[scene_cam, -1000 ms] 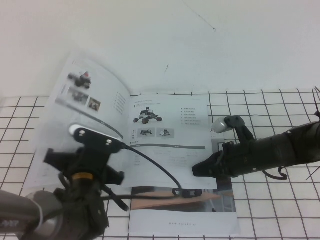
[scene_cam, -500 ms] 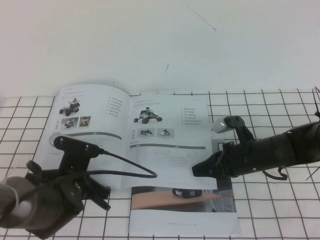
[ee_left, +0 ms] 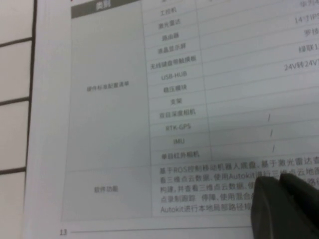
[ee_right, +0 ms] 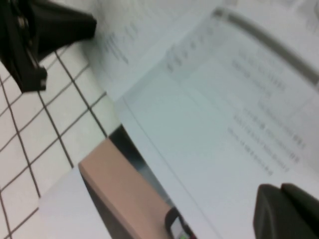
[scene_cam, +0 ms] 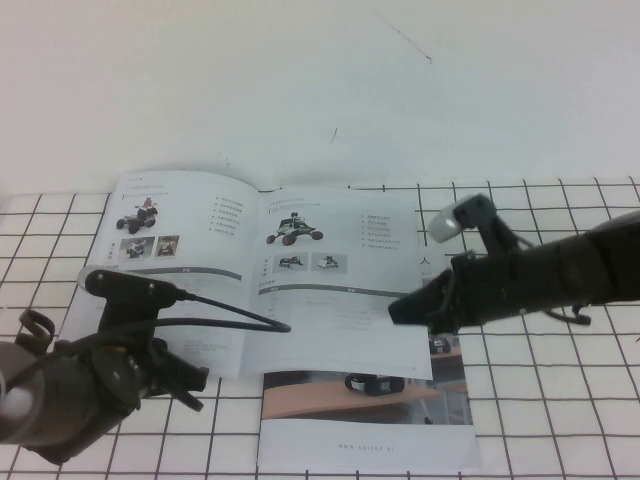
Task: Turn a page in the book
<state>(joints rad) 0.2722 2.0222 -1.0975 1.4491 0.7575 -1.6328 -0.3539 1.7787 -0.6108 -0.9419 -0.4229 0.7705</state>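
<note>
The book lies open on the gridded table. The page, with a red-topped vehicle above two small photos, lies flat as the left leaf. My left gripper is shut and empty at that leaf's near edge; in the left wrist view its closed fingers hover over the table text near page number 13. My right gripper is shut and empty over the right leaf's lower part. It also shows in the right wrist view, just above the paper.
A brochure with a brown floor photo and white strip lies under the book's near right corner, also in the right wrist view. A black cable loops over the left leaf. A white wall stands behind the table.
The page has dropped from raised to flat on the left. My left arm has pulled back down and left off it. My right gripper has shifted slightly up and away.
</note>
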